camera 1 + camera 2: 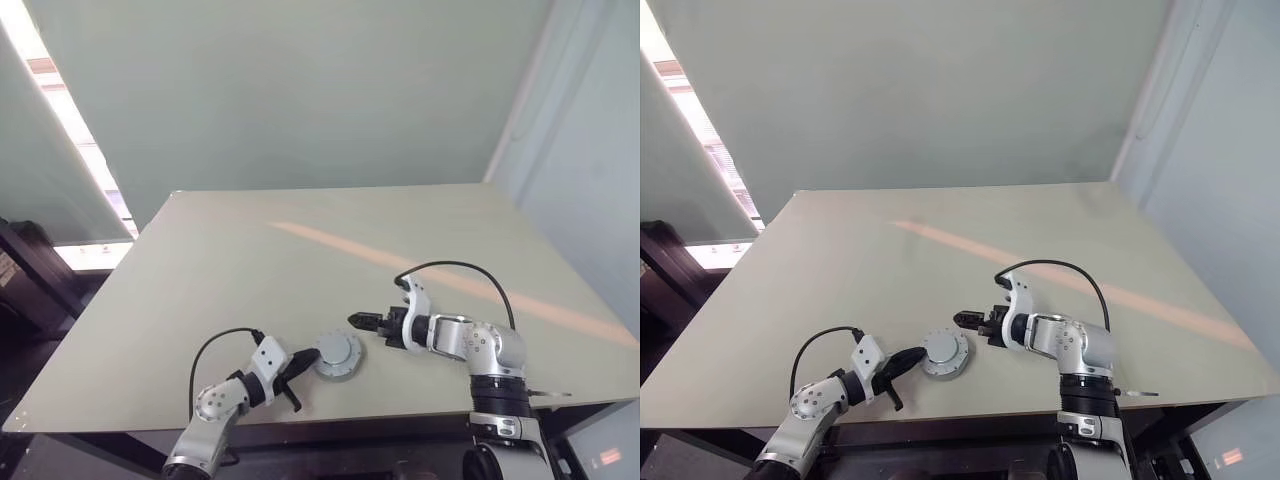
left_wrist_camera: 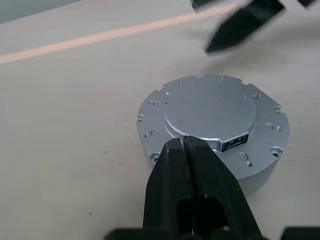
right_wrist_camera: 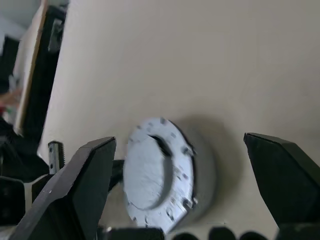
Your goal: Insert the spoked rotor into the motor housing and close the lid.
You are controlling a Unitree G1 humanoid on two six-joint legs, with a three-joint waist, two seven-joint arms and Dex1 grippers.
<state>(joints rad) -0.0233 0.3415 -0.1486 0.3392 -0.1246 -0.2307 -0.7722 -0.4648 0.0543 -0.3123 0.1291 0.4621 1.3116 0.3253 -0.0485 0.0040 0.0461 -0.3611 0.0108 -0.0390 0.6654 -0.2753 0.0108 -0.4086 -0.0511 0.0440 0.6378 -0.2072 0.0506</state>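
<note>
A round silver-grey lid (image 2: 210,107) with a raised flat centre lies on the thick round motor housing (image 2: 261,176), whose grey side wall shows. Lid (image 1: 338,352) and housing stand near the table's front edge. The spoked rotor is hidden. My left gripper (image 1: 306,360) is shut, and its fingertips (image 2: 183,144) rest against the lid's near rim. My right gripper (image 1: 362,322) hovers just right of the housing and points at it. It is open with nothing between its fingers. From its wrist, my right gripper (image 3: 180,140) has the lid (image 3: 155,175) between and beyond the two fingers.
The beige table (image 1: 250,280) reaches far back and to both sides, with a pale orange stripe (image 1: 330,243) across it. A thin metal piece (image 1: 550,394) sticks out from my right arm at the front right edge. Dark furniture (image 1: 30,270) stands beyond the left edge.
</note>
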